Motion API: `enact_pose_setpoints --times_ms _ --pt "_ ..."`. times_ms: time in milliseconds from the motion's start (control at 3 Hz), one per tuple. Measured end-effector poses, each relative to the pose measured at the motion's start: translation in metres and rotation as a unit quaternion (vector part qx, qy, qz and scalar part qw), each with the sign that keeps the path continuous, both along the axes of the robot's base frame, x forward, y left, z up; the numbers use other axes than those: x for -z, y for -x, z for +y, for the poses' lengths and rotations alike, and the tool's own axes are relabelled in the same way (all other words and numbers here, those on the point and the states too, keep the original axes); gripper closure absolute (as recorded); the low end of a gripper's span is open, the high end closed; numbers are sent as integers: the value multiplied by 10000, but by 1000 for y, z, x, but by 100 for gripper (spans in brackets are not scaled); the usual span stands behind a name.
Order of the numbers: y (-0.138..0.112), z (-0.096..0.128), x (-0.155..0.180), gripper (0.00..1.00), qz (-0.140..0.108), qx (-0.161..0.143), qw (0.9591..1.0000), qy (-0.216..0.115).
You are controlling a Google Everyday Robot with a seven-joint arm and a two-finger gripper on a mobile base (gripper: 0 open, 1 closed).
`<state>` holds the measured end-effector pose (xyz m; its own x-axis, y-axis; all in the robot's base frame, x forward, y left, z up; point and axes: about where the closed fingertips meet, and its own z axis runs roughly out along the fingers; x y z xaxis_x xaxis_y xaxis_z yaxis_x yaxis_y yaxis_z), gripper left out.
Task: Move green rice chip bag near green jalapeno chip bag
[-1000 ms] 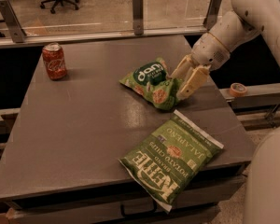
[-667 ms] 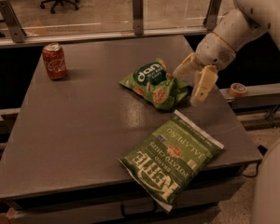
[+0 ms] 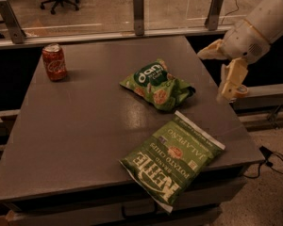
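Observation:
The green rice chip bag is small and puffy with a dark oval logo. It lies on the grey table, right of centre. The green jalapeno chip bag is large and flat with white lettering. It lies at the table's front right edge, just in front of the rice bag with a small gap between them. My gripper hangs in the air past the table's right edge, to the right of the rice bag. Its fingers are spread open and hold nothing.
A red soda can stands upright at the table's back left. A glass barrier with metal posts runs behind the table. A low ledge lies right of the table, and cables trail on the floor.
My gripper has pulled back from the rice bag to the right, off the table's edge. The rice bag lies flat on the table.

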<state>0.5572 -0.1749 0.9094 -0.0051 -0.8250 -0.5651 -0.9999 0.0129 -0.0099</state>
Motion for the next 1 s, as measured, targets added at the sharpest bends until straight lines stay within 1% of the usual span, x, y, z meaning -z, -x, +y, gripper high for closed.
enact_pose_setpoints --times_ms 333,667,1000 --pt "2 -36 -75 0 -1247 651 9893 -377" --pt "-11 -63 -164 0 -2640 1112 9551 -759" --pt "-19 -66 -181 0 -2915 1221 9452 -824"
